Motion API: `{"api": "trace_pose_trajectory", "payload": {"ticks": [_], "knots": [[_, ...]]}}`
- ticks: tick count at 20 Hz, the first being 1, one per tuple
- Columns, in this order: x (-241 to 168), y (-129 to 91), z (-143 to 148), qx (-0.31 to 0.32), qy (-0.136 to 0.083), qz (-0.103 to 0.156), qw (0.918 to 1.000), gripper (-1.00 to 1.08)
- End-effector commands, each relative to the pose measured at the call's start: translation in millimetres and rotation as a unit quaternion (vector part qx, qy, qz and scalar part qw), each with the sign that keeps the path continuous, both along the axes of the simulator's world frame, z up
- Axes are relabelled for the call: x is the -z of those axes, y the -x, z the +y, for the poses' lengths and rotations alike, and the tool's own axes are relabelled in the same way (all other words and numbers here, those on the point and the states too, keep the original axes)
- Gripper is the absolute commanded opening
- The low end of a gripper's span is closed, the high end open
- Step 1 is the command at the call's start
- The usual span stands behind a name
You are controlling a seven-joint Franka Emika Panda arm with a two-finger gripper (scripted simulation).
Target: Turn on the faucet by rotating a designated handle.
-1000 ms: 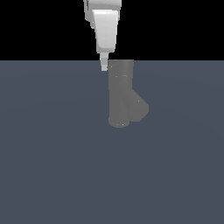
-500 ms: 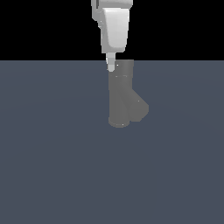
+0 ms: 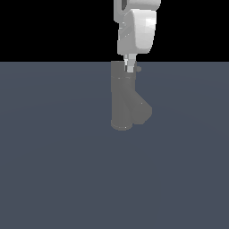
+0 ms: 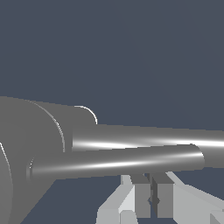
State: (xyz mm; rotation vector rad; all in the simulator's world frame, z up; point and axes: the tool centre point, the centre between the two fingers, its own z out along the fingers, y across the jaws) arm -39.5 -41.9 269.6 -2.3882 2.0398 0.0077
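Wrist view: handle (image 4: 118,162) rod lies sideways off upright faucet (image 3: 123,100); fingers (image 4: 153,199) pressed together; plain grey-blue worktop (image 3: 53,170).

Arm comes in from the top of the exterior view, white wrist housing (image 3: 136,33) hanging roughly vertical, last link pointing straight down. Gripper (image 3: 129,68) sits below the housing, its tip a narrow pale stub in that view; finger spacing can't be read from there. Wrist view: both fingers (image 4: 142,199) show as pale grey blocks side by side, jaws nearly together with only a thin dark slit between the pads. Nothing visible in the slit. The upper arm links are cropped out of the frame.
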Motion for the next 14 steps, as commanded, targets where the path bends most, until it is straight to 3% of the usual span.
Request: {"api": "trace_pose_trajectory", "payload": {"ticks": [1,6,7,8,14], "knots": [[0,-1,-37,0.022,0.002,-0.002,0.9998,-1.0],[-1,-4,-61,0.025,0.002,-0.002,0.9997,-1.0],[-1,-4,-61,0.025,0.002,-0.002,0.9997,-1.0],[0,-7,-26,-0.002,-0.002,0.0,1.0,-1.0],[0,-19,-39,0.001,-0.001,-0.001,1.0,-1.0]]}}
